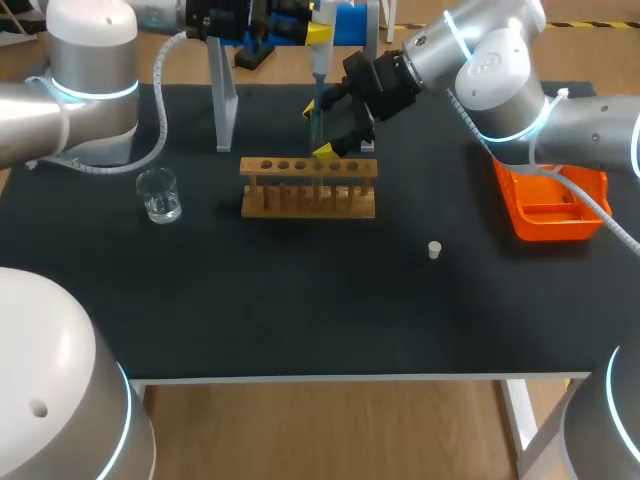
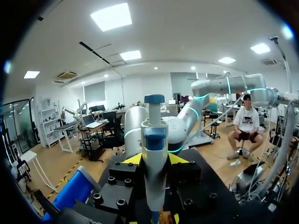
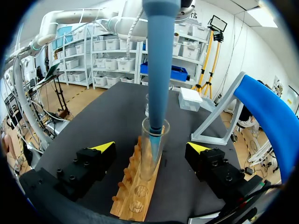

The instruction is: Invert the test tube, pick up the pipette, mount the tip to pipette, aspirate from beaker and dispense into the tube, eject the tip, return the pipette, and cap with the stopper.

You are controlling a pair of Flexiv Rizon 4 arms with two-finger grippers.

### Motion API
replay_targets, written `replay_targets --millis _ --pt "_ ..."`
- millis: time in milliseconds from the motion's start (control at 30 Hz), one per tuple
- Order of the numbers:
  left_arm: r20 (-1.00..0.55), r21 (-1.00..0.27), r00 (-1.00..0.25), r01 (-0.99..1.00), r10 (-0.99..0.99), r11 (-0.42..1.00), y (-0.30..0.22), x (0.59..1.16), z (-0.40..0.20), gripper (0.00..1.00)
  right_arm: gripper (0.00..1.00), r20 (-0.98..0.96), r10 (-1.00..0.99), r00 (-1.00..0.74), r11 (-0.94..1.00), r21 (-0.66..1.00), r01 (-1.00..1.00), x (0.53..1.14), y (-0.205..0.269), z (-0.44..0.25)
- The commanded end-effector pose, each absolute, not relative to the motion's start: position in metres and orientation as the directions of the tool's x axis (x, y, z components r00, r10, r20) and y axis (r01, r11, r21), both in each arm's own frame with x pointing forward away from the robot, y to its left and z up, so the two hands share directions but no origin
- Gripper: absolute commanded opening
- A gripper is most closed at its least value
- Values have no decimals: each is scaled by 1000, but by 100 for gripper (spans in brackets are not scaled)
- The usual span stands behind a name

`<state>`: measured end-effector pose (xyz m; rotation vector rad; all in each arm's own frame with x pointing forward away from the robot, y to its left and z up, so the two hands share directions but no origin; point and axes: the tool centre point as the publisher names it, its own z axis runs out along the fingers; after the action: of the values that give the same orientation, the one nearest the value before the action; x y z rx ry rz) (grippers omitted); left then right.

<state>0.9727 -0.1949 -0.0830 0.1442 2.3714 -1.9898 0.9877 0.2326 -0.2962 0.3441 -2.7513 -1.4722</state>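
My left gripper [image 1: 316, 36] hangs above the rack, shut on the white and blue pipette [image 2: 154, 154], whose body sits between the yellow fingertips [image 2: 132, 160]. The pipette's long blue tip [image 3: 158, 70] points down into the mouth of a clear test tube [image 3: 150, 154]. That tube stands upright in the wooden rack [image 1: 308, 200]. My right gripper [image 3: 152, 148] is open, with one finger on each side of the tube and clear of it. In the head view the right gripper [image 1: 324, 130] is just behind the rack. The glass beaker [image 1: 158, 195] stands at the left, and the small white stopper [image 1: 434, 250] lies to the rack's right.
An orange tray [image 1: 552, 206] sits at the right edge under my right arm. The pipette stand with its white frame [image 1: 224, 100] and blue part [image 1: 352, 24] stands at the back of the table, behind the rack.
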Motion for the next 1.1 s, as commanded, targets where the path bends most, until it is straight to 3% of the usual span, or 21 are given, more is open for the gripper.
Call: replay_targets --millis 33,733,1100 --pt "-91 -980 -995 98 46 174 -194 973 -82 0 100 -99 -177 -979 538 823 -181 979 223 -287" --pt "-91 -980 -995 98 46 174 -194 973 -82 0 100 -132 -165 -978 616 760 -206 947 173 -217" --pt "-91 -980 -995 98 46 174 -194 973 -82 0 100 -187 -10 -982 576 802 -159 938 115 -170"
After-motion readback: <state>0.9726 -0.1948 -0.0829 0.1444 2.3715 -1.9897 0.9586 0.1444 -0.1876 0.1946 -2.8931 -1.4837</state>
